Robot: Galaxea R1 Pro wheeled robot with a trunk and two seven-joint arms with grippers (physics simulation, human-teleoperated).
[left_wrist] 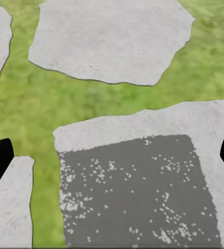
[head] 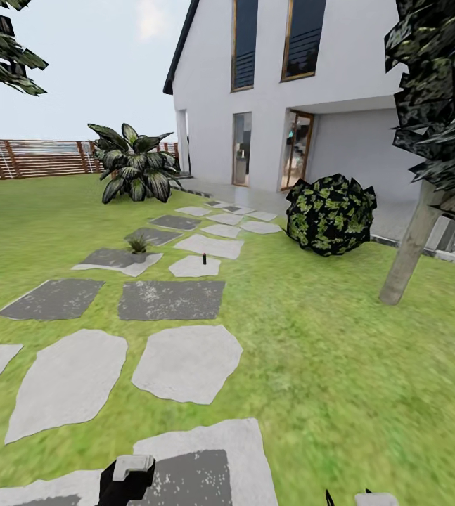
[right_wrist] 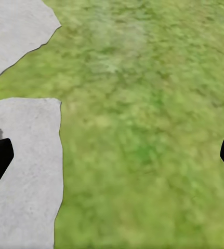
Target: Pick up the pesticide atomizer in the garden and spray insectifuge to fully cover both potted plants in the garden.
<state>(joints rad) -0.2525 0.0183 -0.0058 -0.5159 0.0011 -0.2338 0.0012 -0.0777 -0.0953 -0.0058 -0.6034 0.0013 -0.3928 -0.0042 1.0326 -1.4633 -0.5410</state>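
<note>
- Left hand (left_wrist: 112, 155): black fingers spread wide, empty, over a grey-and-white stepping stone (left_wrist: 137, 187) speckled white.
- Right hand (right_wrist: 112, 155): fingers parted, empty, above mottled lawn (right_wrist: 143, 129).
- Potted plant (head: 139, 245): small green rosette in a round grey pot, far ahead on a pale stone.
- Small dark upright object (head: 204, 259), possibly the atomizer, on a neighbouring stone; too small to tell.

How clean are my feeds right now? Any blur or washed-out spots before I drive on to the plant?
Head view: flat, even daylight, no hard shadows; the lawn smears toward the lower edges, while the potted plant ahead is small but readable. Left wrist view: the stepping stone is fairly sharp. Right wrist view: grass is soft and blurred, no glare.
</note>
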